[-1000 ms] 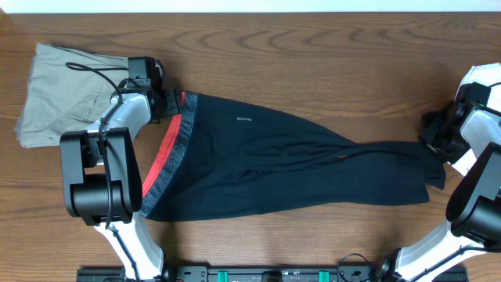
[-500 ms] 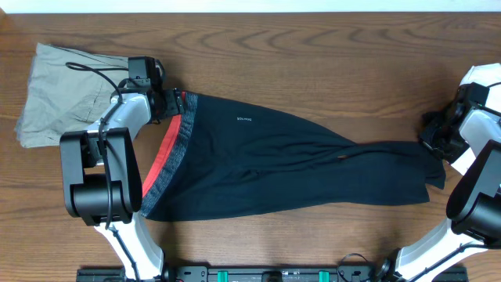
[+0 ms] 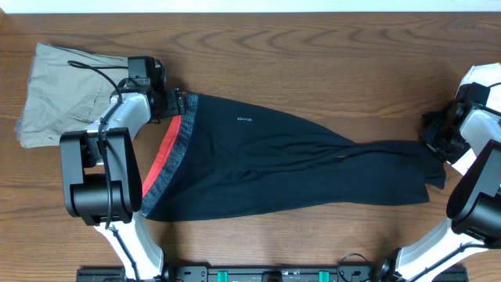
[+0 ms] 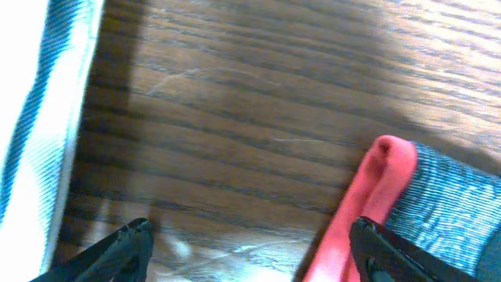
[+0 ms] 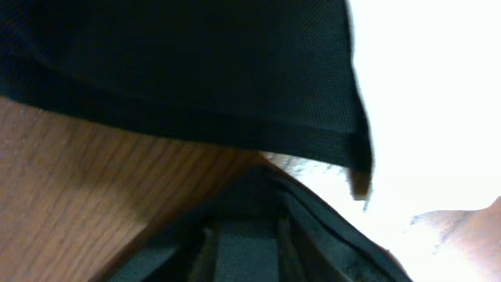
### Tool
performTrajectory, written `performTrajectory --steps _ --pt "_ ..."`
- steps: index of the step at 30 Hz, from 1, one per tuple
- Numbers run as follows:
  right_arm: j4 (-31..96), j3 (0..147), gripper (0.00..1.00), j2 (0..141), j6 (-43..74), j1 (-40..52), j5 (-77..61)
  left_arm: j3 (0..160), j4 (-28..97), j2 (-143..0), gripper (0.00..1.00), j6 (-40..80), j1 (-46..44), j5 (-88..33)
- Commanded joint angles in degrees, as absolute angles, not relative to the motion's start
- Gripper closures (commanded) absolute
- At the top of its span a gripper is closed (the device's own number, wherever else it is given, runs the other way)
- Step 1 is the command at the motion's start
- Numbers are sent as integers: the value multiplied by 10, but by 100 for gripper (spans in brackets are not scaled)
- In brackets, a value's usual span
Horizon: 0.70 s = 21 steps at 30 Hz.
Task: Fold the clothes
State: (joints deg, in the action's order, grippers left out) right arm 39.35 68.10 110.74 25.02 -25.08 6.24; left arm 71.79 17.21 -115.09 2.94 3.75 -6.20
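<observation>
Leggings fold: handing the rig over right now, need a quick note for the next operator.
Left gripper: open over bare table, with the waistband corner beside one fingertip; nothing gripped.
Right gripper: at the leg ends; nearly shut.
Leggings: laid out lengthwise, waist to the left, legs to the right.
Done: garment laid out, no fold made.
Left: every fold.
</observation>
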Motion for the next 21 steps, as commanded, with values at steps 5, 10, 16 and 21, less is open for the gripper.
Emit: performTrajectory --steps 5,10,16,21 --pt "392 673 60 1137 247 -253 62 738 176 -1111 23 22 38 -107" --pt "392 673 59 1137 248 -253 62 738 170 -1077 24 22 36 -115" --pt "392 673 55 1137 248 -253 60 736 170 -1091 24 22 18 -116" --pt "395 673 51 1137 248 -253 60 736 164 -1112 24 22 0 -116"
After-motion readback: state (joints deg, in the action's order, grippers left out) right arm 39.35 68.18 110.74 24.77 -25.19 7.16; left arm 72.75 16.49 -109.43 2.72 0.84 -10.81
